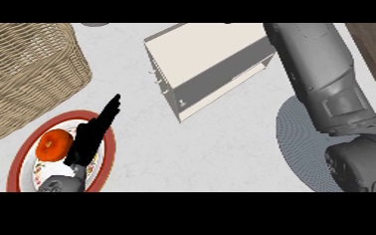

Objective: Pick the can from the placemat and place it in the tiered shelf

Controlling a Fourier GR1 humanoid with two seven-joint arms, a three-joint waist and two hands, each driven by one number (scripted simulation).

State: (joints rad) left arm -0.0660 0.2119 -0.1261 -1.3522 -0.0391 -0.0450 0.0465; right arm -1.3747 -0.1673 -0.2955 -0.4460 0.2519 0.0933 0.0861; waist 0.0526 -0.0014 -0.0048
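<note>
One large grey right forearm (323,79) dominates the view's right side, running from the lower edge up past the cream, box-shaped tiered shelf (209,62). Its right hand lies beyond the upper edge, so whether the fingers are spread or curled cannot be told. A woven wicker basket (37,69) fills the upper left. The shelf stands at centre top on the pale marbled desk (220,149). The round grey woven placemat (294,139) lies at lower right, partly under the forearm. At lower left sits a red-rimmed patterned plate (103,167). The black left hand (88,139) rests above it, fingers straight and pressed together, holding nothing. An orange fruit (53,145) lies on the plate just beside that hand.

The can is nowhere visible: the bare part of the placemat carries none, and it may be hidden by the forearm or carried out of view. Judged from this, the placing step is probably in hand. To do it well, keep the can upright and enter a shelf tier squarely.
</note>
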